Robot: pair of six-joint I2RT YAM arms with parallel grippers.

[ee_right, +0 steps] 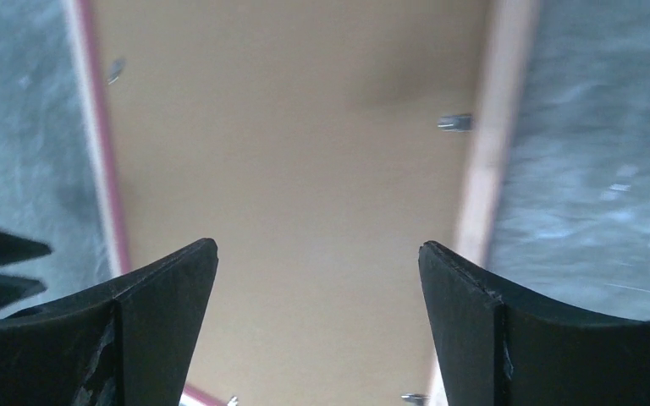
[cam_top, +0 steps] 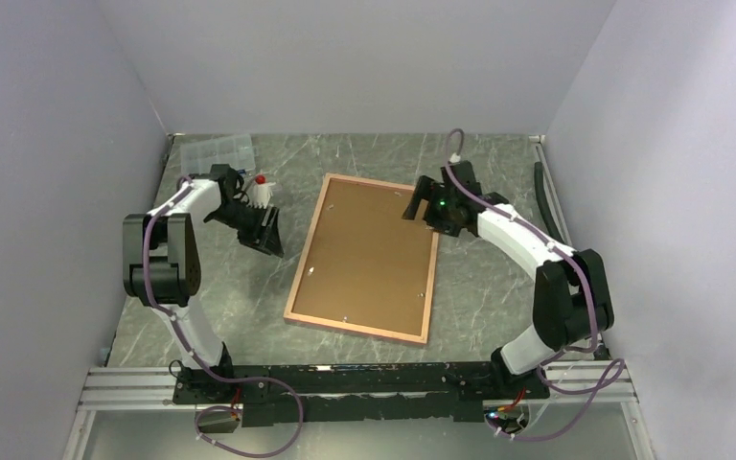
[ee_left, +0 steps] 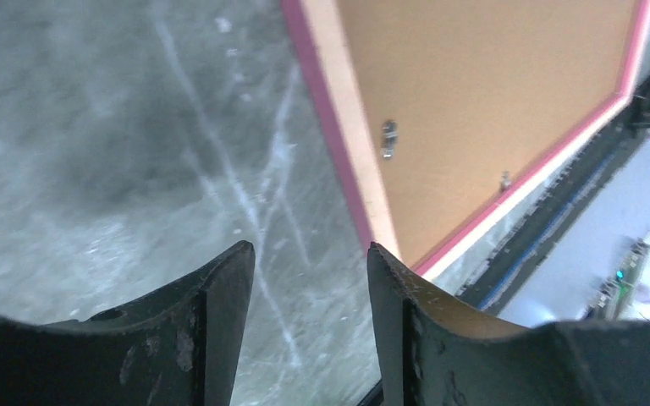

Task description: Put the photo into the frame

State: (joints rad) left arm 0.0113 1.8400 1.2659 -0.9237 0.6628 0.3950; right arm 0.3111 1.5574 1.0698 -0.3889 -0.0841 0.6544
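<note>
Frame [cam_top: 356, 329] lies back-up mid-table with the brown backing board [cam_top: 366, 254] seated in it. The photo is not visible, possibly under the board; cannot tell. This looks like the closing step, and next likely calls for turning the metal tabs [ee_left: 388, 138]. Left gripper [ee_left: 309, 254] hovers tilted over the table [cam_top: 498, 287] beside the frame, partly spread, empty. Right gripper [ee_right: 317, 249] hangs over the far right corner, spread wide, empty.

Left gripper [ee_left: 309, 254] half-open; right gripper [ee_right: 317, 245] wide open.
</note>
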